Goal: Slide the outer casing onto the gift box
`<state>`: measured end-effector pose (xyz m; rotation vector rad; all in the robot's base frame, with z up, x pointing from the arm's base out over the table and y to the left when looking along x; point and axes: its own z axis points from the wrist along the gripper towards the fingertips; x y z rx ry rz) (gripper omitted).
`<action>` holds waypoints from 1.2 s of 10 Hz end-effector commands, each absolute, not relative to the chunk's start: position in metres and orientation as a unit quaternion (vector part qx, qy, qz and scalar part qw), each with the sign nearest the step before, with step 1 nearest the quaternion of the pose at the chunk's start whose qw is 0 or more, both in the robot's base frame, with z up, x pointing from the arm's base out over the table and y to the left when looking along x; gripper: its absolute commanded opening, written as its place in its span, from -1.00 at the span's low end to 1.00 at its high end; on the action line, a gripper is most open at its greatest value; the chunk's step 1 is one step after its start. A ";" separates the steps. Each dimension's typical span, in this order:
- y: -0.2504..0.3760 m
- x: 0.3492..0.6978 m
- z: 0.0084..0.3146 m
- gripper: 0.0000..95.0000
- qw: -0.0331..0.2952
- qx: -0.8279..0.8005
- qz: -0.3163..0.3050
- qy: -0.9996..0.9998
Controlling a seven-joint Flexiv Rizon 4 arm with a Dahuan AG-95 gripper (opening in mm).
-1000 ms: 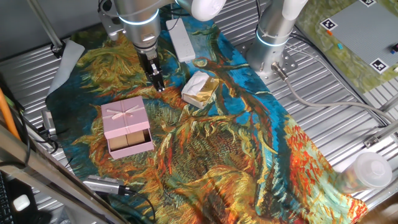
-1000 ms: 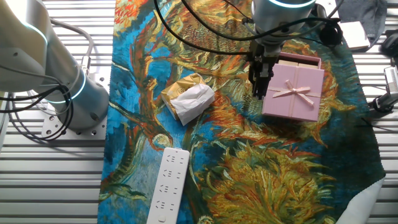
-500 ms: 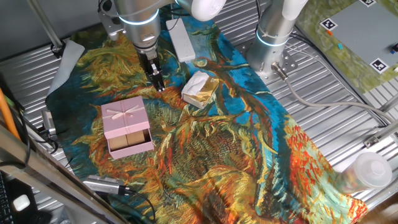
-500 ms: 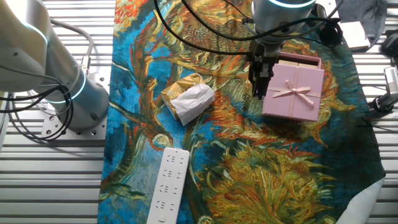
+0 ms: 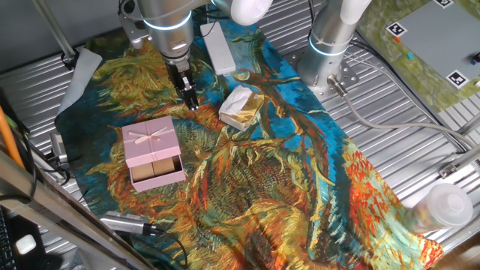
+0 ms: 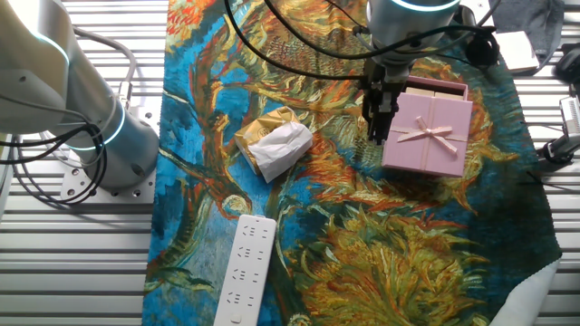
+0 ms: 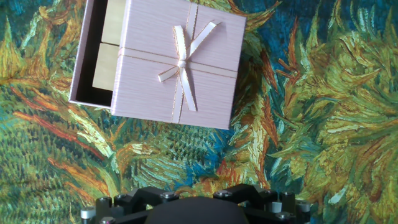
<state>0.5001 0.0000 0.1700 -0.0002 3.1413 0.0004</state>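
The pale-pink outer casing (image 5: 151, 141) with its ribbon bow lies on the painted cloth and covers most of the gift box (image 5: 158, 172). The box's tan blocks stick out at one open end. Both also show in the other fixed view, casing (image 6: 430, 136) and box (image 6: 439, 89), and in the hand view, casing (image 7: 180, 62) and box (image 7: 103, 53). My gripper (image 5: 190, 100) hangs just beyond the casing's far edge, beside it (image 6: 378, 127), with fingers together and empty. Its fingertips are out of the hand view.
A cream-and-gold foil lump (image 5: 241, 106) lies to the right of the gripper. A long white bar (image 5: 218, 46) lies at the cloth's far edge. A second arm's base (image 5: 330, 45) stands at the back right. A plastic cup (image 5: 442, 206) sits front right.
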 end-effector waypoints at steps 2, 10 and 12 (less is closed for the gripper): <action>0.000 0.500 0.170 -1.00 0.010 -0.012 0.006 1.000; 0.000 0.500 0.170 -1.00 0.009 -0.012 0.006 1.000; 0.000 0.500 0.170 -1.00 0.009 -0.012 0.006 1.000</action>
